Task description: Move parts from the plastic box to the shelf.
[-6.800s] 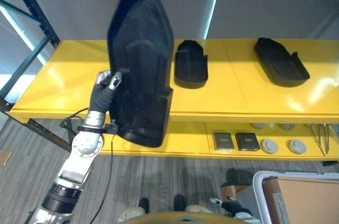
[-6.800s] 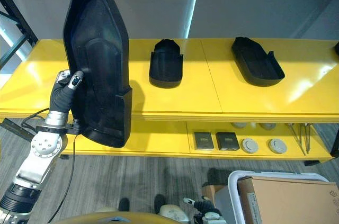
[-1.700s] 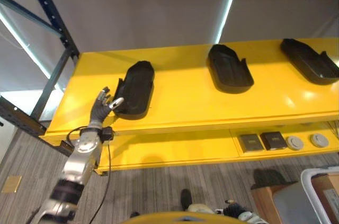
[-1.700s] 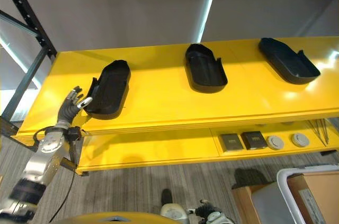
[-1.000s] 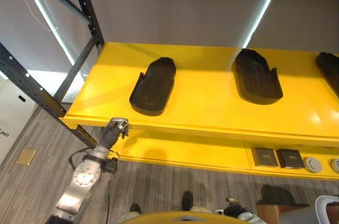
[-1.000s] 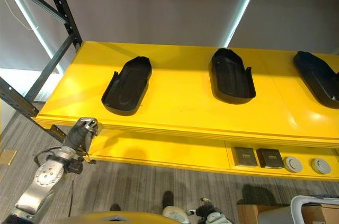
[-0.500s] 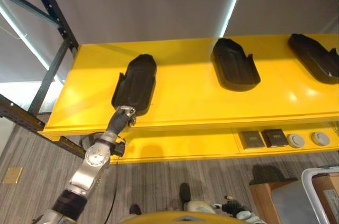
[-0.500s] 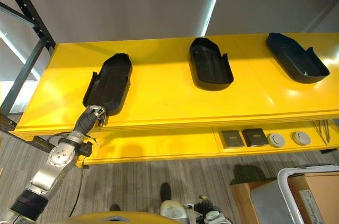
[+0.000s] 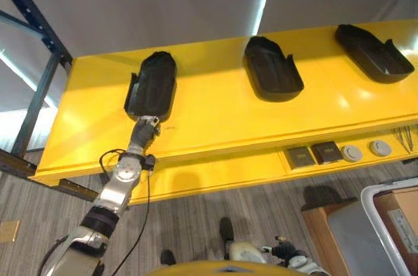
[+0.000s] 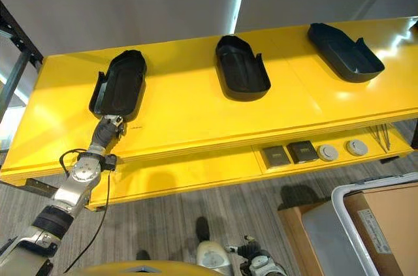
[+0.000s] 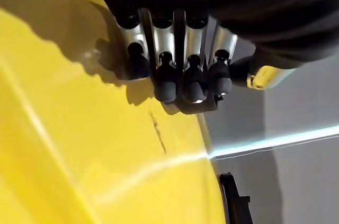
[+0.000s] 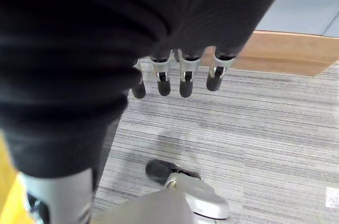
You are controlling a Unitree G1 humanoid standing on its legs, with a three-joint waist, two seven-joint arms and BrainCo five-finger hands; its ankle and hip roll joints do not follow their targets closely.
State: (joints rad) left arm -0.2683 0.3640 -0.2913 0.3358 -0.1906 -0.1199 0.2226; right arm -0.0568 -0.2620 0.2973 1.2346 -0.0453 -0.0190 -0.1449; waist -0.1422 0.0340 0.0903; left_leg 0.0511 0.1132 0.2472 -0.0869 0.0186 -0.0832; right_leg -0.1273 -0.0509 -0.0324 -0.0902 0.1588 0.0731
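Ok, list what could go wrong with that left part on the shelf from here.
1. The left hand rests its curled fingers against the near end of the left black part; a hard nudge could skew it or slide it back.
2. Pulling the hand away might drag the part toward the yellow shelf front edge, which lies close behind the hand.

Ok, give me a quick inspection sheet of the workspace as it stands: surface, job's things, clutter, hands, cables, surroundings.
Surface: yellow shelf, top board glossy.
Job's things: three black moulded parts on top, left part, middle part, right part; plastic box on the floor at lower right, holding a cardboard carton.
Clutter: two dark square pieces and two grey discs on the lower shelf.
Hands: left hand at the left part's near end, fingers bent, holding nothing; right hand relaxed over the floor.
Cables: thin black cable at the left wrist, hanging down beside the forearm.
Surroundings: grey carpet, dark rack upright.
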